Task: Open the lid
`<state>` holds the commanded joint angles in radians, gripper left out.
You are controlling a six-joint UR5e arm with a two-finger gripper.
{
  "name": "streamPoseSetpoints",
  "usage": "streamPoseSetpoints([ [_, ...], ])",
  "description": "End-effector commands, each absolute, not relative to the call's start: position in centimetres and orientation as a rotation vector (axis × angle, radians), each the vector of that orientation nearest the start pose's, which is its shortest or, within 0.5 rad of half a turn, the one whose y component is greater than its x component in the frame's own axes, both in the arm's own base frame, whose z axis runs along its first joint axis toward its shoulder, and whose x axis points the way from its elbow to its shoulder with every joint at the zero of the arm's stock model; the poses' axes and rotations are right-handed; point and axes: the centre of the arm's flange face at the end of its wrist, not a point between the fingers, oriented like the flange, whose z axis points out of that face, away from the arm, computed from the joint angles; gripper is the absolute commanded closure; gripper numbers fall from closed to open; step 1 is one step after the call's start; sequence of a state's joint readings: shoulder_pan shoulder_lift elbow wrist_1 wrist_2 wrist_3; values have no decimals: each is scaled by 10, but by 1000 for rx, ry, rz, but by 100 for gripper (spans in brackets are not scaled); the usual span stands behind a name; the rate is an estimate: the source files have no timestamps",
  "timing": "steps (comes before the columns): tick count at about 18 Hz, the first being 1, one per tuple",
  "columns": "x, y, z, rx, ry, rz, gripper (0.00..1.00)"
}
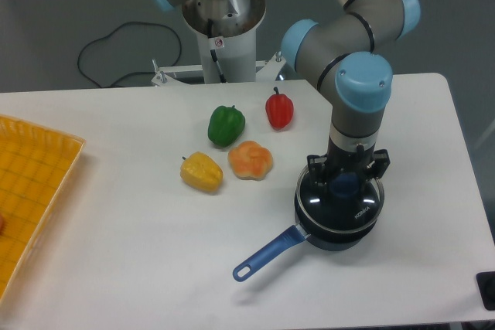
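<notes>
The round dark glass lid with a metal rim [340, 205] sits over the dark saucepan with a long blue handle [267, 253], slightly offset toward the arm's side, which suggests it is just coming off the rim. The gripper [346, 183] stands straight down over the lid's centre, its fingers pinching the blue knob [346, 185], the one part made for lifting. Beyond the saucepan, on the white tabletop [139, 245], lie orange [250, 159], yellow [202, 171], green [226, 124] and red [279, 109] peppers, well clear.
</notes>
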<state>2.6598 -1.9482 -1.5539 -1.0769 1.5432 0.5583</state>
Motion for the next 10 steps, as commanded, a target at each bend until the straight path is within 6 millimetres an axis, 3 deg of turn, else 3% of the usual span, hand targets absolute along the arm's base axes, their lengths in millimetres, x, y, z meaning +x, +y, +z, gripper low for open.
streamPoseSetpoints([
  [10,-515,370,348,-3037,-572,53,42],
])
